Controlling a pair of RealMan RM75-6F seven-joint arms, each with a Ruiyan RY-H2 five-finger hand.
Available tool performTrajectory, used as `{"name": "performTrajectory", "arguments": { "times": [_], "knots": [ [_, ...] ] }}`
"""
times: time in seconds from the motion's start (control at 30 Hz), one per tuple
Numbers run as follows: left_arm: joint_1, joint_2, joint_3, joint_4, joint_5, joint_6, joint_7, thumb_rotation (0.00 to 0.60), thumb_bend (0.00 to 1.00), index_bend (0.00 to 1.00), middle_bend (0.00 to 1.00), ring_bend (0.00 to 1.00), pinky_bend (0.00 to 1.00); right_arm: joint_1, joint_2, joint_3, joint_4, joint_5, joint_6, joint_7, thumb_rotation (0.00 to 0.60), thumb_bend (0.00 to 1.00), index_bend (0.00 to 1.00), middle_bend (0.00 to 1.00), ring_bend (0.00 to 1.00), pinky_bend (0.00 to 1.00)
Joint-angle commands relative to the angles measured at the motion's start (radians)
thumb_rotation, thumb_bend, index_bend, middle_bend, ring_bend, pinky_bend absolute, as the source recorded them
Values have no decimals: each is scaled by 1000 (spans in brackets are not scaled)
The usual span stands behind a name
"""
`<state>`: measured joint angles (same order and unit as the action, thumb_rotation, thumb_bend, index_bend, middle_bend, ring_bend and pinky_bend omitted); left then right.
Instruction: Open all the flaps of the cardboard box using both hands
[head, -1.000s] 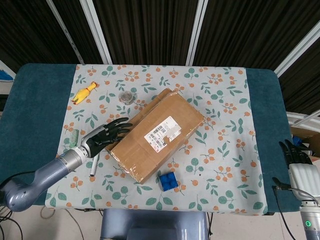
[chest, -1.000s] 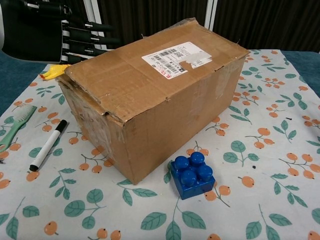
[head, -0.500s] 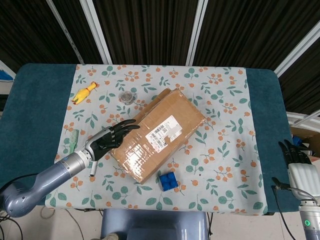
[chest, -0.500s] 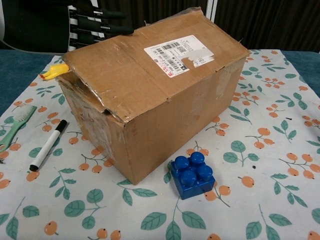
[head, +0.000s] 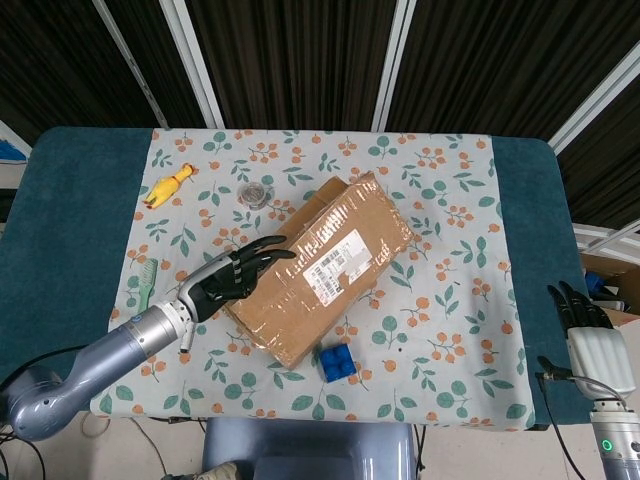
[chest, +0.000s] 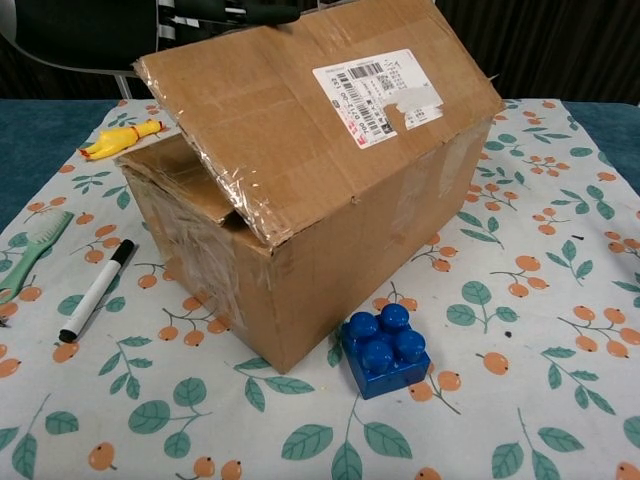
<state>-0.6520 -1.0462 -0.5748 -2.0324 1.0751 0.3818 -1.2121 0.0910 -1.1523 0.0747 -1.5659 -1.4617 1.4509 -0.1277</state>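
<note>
The brown cardboard box (head: 330, 262) lies diagonally in the middle of the flowered cloth, with a white shipping label on top. Its long top flap (chest: 320, 110) is tilted up along its left edge, showing a dark gap and an inner flap beneath. My left hand (head: 235, 277) is at that raised edge with its dark fingers spread, touching the flap from the left. In the chest view part of the palm and the fingers show, at the top left. My right hand (head: 583, 322) hangs off the table's right edge, far from the box, fingers apart and holding nothing.
A blue toy brick (chest: 387, 350) sits against the box's near corner. A black marker (chest: 97, 290) and a green comb (chest: 30, 255) lie to the left. A yellow rubber chicken (head: 168, 187) and a small round dish (head: 257, 192) sit behind.
My left hand has moved right to the box's edge and pushed the long top flap up. The flap lay flat a second ago and now stands tilted. The right hand has barely shifted.
</note>
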Motion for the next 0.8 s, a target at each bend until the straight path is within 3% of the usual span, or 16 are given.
{"name": "performTrajectory", "arguments": {
  "times": [0.03,0.43,0.8],
  "knots": [
    [-2,-5,-4,-8,2,0,9,600,752,100,116,74,232,0,0,2,1,3,0,1,600,0,0,76,131,212],
    [-24,-40,-21,-69,25,58,92,600,752,159,116,74,225,-2,3,2,-2,5,5,-1,600,0,0,76,131,212],
    [-88,-67,2,-97,5,92,200,600,752,231,95,20,123,-1,2,1,-5,9,0,-8,600,0,0,76,131,212]
  ]
}}
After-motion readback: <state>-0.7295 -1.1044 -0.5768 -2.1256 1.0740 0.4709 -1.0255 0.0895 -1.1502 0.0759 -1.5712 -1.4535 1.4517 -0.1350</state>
